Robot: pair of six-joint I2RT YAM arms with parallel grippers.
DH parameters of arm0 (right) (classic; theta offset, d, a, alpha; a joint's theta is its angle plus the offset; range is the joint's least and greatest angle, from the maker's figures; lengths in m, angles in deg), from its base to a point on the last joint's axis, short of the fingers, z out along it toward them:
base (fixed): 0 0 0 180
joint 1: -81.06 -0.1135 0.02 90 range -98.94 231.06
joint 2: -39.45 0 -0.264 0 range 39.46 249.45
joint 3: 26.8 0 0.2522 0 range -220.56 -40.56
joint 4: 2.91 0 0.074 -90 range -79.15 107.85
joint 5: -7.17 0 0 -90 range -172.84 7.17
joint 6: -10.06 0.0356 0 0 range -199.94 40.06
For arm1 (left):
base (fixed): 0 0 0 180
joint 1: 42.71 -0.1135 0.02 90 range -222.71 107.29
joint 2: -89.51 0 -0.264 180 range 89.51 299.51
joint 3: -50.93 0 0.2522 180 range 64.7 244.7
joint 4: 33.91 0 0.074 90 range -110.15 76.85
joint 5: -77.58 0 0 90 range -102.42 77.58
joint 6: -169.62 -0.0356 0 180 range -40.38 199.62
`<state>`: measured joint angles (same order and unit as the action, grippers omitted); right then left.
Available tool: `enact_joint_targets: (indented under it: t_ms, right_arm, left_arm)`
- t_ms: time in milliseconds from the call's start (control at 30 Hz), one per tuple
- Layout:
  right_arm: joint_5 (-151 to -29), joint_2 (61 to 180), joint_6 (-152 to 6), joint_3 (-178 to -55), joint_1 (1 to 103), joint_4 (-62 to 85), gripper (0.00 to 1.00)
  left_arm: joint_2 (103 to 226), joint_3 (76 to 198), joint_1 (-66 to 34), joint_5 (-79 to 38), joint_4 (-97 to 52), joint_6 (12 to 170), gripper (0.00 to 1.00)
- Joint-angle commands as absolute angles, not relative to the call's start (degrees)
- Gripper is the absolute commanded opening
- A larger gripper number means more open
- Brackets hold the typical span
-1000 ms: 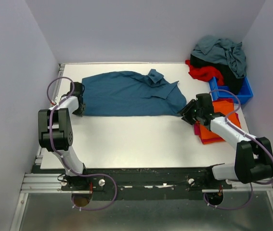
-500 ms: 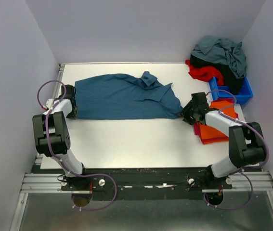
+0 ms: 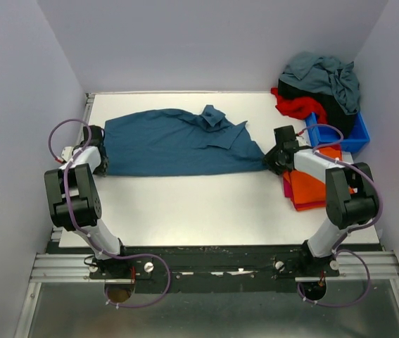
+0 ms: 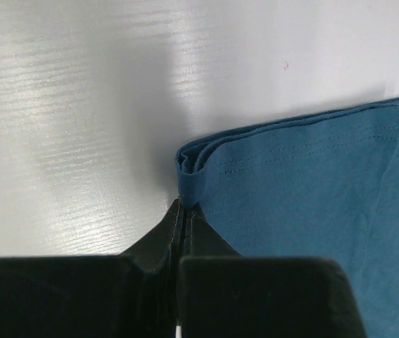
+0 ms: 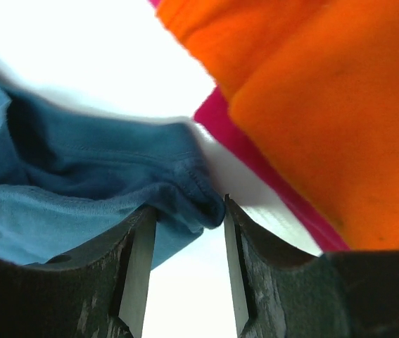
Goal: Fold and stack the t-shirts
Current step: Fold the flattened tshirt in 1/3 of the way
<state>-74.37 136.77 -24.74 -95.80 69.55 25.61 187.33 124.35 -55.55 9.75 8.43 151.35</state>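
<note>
My left arm (image 3: pixel 74 193) and right arm (image 3: pixel 345 191) are white tubes joined by chunky black housings. A thin purple cable (image 3: pixel 64 124) loops along each. My jaws are flat and matt black. The right pair seems to carry paler grey inner faces, though the blur leaves me unsure. Small screws dot my bases.

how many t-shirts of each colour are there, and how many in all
dark teal-blue t-shirt: 1
grey-blue t-shirt: 1
black t-shirt: 1
red t-shirt: 1
orange t-shirt: 1
pink t-shirt: 1
total: 6 in view; the heap at the back right may hide more
</note>
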Motion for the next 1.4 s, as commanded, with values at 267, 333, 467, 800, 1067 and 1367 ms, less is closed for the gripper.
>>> enact_joint_targets:
  t_ms: [267, 333, 467, 800, 1067, 1367]
  right_arm:
    - [-75.6, 132.8, -24.2, -92.5, 69.2, 25.8, 0.49]
    - [-75.9, 133.8, -23.6, -92.6, 68.5, 25.4, 0.49]
    - [-74.5, 137.4, -24.2, -95.6, 68.1, 26.3, 0.46]
    - [-70.7, 138.8, -23.8, -100.0, 68.1, 31.1, 0.01]
    - [-69.6, 130.4, -26.8, -99.9, 68.1, 32.2, 0.01]
    - [-74.9, 124.5, -33.7, -117.2, 69.7, 36.4, 0.01]
  left_arm:
    - [185.0, 121.6, -56.9, 8.6, 6.0, 150.2, 0.0]
    - [185.0, 121.6, -56.9, 8.8, 6.2, 150.2, 0.0]
    - [185.0, 121.9, -56.9, 9.3, 6.7, 150.0, 0.0]
    - [184.8, 122.4, -56.9, 9.6, 7.8, 149.9, 0.0]
    - [184.3, 124.2, -55.8, 8.9, 9.9, 148.4, 0.0]
    - [182.9, 142.5, -55.1, 5.4, 22.3, 146.8, 0.0]
